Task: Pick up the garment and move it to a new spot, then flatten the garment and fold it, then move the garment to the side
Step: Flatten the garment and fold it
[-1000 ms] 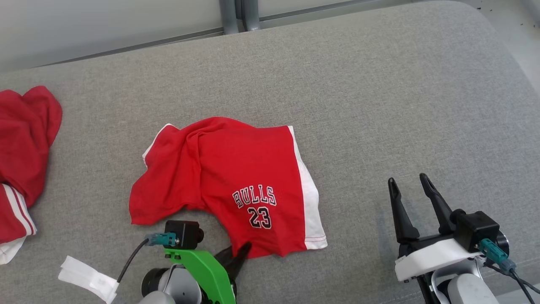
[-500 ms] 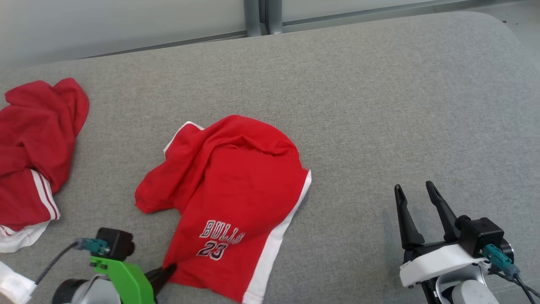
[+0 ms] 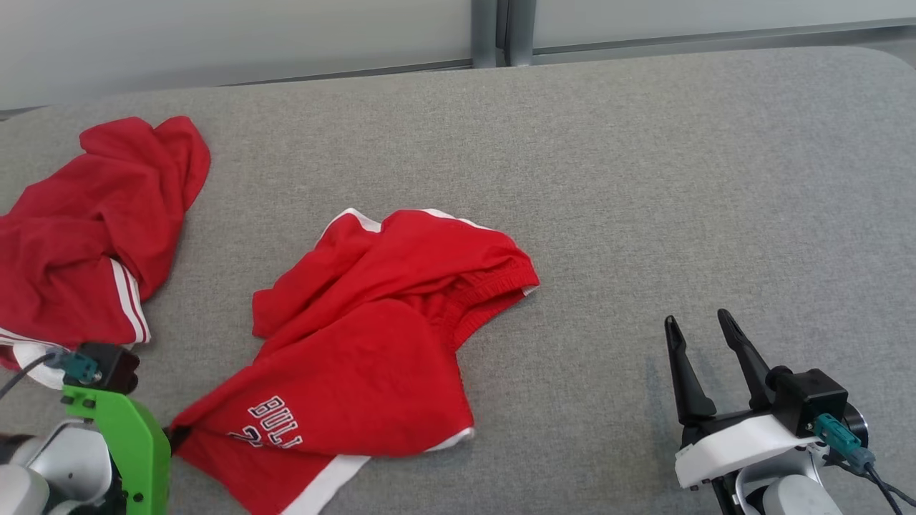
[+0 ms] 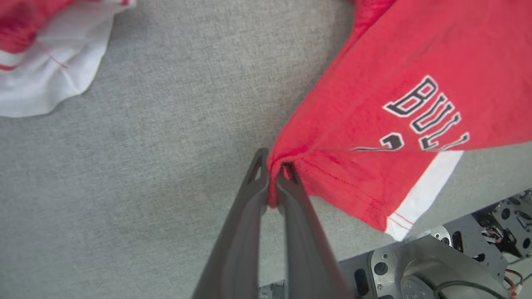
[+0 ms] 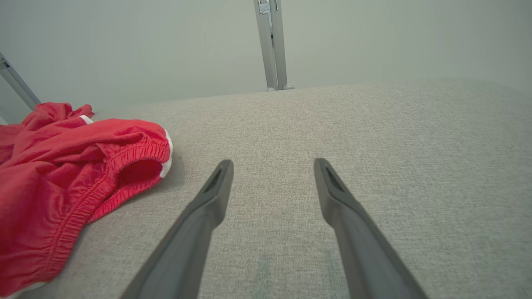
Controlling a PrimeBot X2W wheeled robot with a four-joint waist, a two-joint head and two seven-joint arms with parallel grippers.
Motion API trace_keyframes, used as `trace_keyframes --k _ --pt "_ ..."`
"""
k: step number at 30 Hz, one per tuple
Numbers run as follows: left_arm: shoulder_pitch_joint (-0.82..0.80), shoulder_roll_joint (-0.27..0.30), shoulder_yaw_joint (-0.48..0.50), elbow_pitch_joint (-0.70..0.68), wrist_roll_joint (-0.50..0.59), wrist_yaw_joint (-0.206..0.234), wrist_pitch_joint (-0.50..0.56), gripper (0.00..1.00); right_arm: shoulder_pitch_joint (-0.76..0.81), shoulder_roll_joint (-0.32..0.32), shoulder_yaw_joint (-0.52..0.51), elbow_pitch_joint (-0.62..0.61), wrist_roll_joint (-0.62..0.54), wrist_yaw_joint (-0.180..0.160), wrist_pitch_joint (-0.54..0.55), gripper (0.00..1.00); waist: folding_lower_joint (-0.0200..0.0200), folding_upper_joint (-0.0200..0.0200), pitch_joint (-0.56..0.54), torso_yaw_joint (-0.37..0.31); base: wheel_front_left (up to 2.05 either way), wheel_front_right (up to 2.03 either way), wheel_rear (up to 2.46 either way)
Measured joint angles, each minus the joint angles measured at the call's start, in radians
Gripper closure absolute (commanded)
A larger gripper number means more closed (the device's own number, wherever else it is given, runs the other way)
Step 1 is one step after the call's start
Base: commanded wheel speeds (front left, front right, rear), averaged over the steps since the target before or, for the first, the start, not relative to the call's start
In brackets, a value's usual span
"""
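Left jaws clamped narrow on a hem corner of the red shorts (image 3: 372,343), cloth pinched betw my fingers (image 4: 245,216), the rest spread ahead and to the right of them on the grey worktop (image 3: 644,179). Right jaws wide, holding nothing, shorts well off to their left. Risk: thin pinch, so a hard tug prob slips it out, and dragging could bunch the waistband (image 5: 104,182) worse. Other red garment (image 3: 93,236) near, ahead-left of left jaws, could snag it
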Motion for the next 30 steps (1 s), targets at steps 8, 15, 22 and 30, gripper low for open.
trace_keyframes --k 8,15,22,30 --pt "-0.167 -0.033 -0.056 0.158 0.226 0.053 -0.066 0.94 -0.01 0.0 0.016 0.004 0.0 0.0 0.0 0.0 0.0001 0.0 0.009 0.014 0.0 0.0 0.0" --pt "-0.197 -0.059 -0.072 0.25 0.312 0.102 -0.152 0.0 -0.004 0.0 0.018 0.008 0.002 0.0 0.0 0.0 0.0001 0.0 0.006 -0.009 0.0 0.0 0.0" --pt "-0.155 -0.05 0.059 0.147 0.245 0.203 -0.27 0.0 0.014 0.0 0.009 0.004 0.001 0.0 0.0 0.0 0.0001 0.0 -0.006 -0.027 0.0 0.0 0.0" --pt "-0.115 -0.135 -0.034 -0.272 0.253 0.22 -0.258 0.0 0.028 0.0 0.003 0.0 -0.004 0.0 0.0 0.0 0.0 0.0 -0.009 -0.016 0.0 0.0 0.0"
